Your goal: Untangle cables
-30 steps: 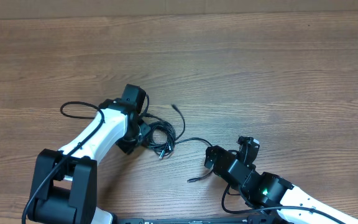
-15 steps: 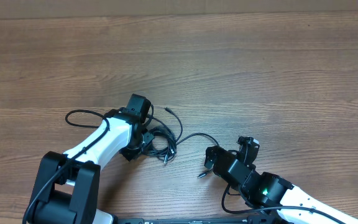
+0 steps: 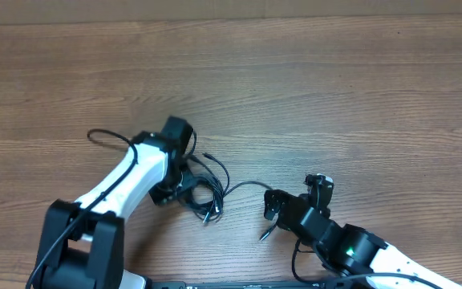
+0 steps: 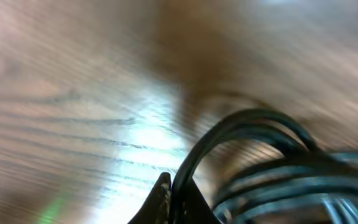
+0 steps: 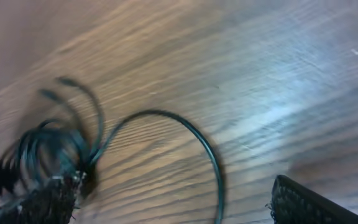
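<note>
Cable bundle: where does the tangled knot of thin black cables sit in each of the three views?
Overhead: the cable bundle lies left of centre, in the lower half.
Left wrist: blurred strands fill the lower right.
Right wrist: a blurred knot sits at the left edge, lower half.
Shared landmark: the wooden table lies beneath it in all three views.

text: none readable | labels: none | numbers: none
</note>
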{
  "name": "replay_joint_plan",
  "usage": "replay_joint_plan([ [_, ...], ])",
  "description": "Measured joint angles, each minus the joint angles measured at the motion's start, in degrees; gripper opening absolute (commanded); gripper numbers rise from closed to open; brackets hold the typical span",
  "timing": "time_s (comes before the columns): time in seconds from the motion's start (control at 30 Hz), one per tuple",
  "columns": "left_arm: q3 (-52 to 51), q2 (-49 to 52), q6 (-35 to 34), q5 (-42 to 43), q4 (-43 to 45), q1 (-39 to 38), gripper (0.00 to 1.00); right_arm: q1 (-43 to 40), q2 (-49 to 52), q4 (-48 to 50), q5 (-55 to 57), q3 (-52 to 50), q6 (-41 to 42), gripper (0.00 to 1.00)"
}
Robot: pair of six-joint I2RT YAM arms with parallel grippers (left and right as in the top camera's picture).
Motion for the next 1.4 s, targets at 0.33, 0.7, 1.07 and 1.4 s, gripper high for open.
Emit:
replay_joint_plan([
  [0.33, 10.32, -15.23, 25.03, 10.4, -1.99, -1.27, 0.04, 0.0, -8.68, 11.41, -14.97, 1.4, -13.77, 1.0],
  [0.7, 10.32, -18.69, 42.1, 33.07, -3.45, -1.27, 0.04, 0.0, -5.9, 15.82, -17.84, 1.81, -24.3, 1.0],
  [1.07, 10.32, -18.69, 47.95, 48.63, -3.98, -1.27, 0.04, 0.0, 2.82, 16.96, 0.94, 1.81, -22.25, 1.0],
  [1.4, 10.32, -18.64, 54.97, 65.48, -2.43, -0.9, 0.05, -3.87, 6.21, 12.59, 9.81, 3.8, -8.94, 1.0],
])
